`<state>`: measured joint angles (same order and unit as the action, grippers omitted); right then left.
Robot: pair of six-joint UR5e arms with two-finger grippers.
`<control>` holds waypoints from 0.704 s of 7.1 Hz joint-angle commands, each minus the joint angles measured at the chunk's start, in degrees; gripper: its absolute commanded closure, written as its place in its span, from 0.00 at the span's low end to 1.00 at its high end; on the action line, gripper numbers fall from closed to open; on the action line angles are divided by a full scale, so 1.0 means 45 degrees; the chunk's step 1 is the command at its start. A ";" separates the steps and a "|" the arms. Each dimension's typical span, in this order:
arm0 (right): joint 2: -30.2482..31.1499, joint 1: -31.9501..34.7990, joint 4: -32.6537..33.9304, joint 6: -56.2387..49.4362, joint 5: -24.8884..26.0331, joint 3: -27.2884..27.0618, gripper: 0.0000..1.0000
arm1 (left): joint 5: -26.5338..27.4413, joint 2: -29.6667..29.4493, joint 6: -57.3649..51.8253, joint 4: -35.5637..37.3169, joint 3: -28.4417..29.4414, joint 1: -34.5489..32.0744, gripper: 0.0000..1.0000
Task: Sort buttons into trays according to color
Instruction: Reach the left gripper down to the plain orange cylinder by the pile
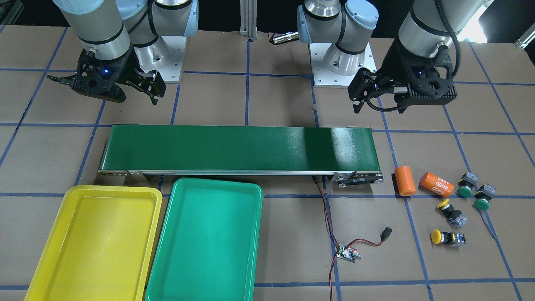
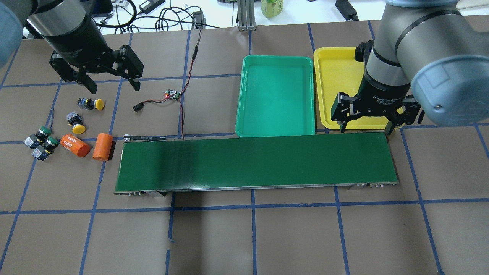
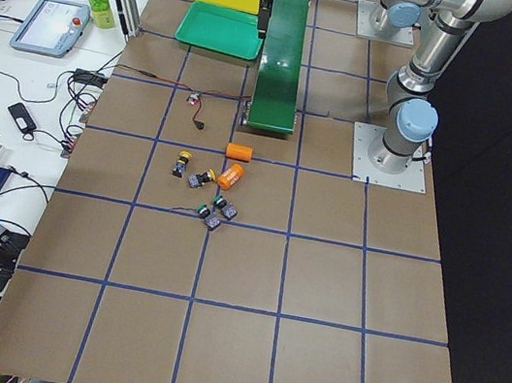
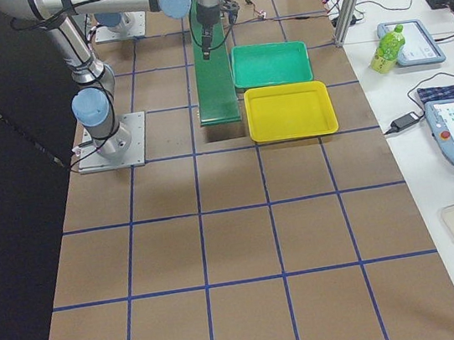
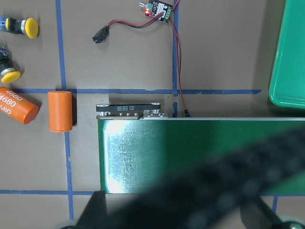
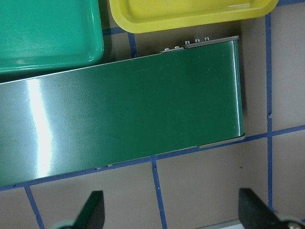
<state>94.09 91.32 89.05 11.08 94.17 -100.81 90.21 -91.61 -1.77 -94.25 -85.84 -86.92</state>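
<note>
Left tool [image 2: 114,88] spread wide, empty, near worktop's [image 2: 267,236] left edge; right tool [image 2: 365,130] likewise toward right edge; I find four buttons [image 2: 98,104] loose at left edge.

Bright, even light from overhead covers the worktop [image 2: 252,236]; shadows are soft and faint. The belt [image 1: 238,148] throws glare: a pale band near one end in the front view, white patches in both wrist views. A dark bar [image 5: 214,191] across the left wrist view is wholly out of focus. In the side views the buttons [image 3: 204,210] are tiny, their detail lost.
</note>
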 commanded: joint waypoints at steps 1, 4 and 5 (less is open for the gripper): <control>-0.0011 -0.0001 -0.0004 -0.0001 0.0010 -0.0001 0.00 | 0.0089 0.0025 -0.0153 0.0026 0.0033 0.0019 0.00; 0.0027 0.0019 -0.0004 0.0018 -0.0009 -0.0001 0.00 | 0.0032 -0.0479 -0.0889 0.0104 -0.0357 0.1493 0.00; 0.0008 -0.0001 -0.0004 0.0057 -0.0067 -0.0001 0.00 | 0.0050 -0.0947 -0.2308 0.0530 -0.0454 0.2509 0.00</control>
<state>94.16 91.38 89.03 11.18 94.09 -100.81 90.47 -93.68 -6.42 -93.36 -87.37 -80.74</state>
